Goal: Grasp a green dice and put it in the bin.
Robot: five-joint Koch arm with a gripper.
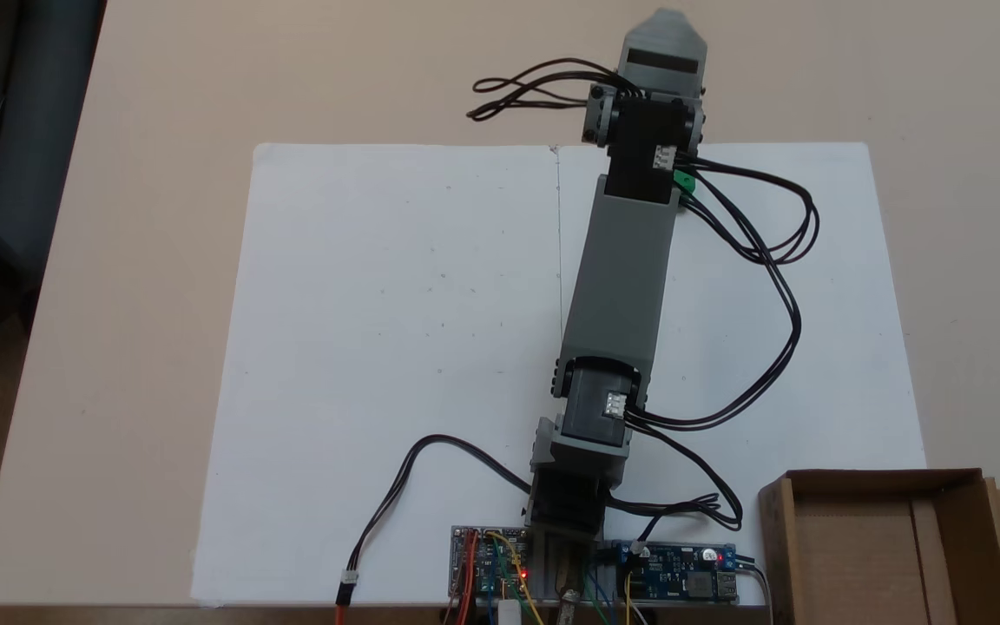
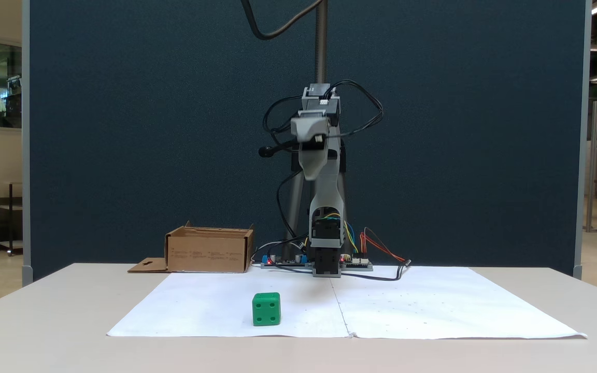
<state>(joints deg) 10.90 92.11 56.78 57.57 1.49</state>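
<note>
The green dice (image 2: 266, 309) sits near the white paper's (image 2: 433, 305) front edge, free to be picked. The gripper (image 2: 313, 155) hangs high above, empty; it is at least partly open, but its exact spread cannot be told. The cardboard bin (image 2: 209, 252) waits at the table's (image 2: 44, 321) back corner.

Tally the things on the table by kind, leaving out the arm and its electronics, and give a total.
Green dice: 1
Cardboard bin: 1
White paper sheets: 2, laid side by side
Total: 4
</note>
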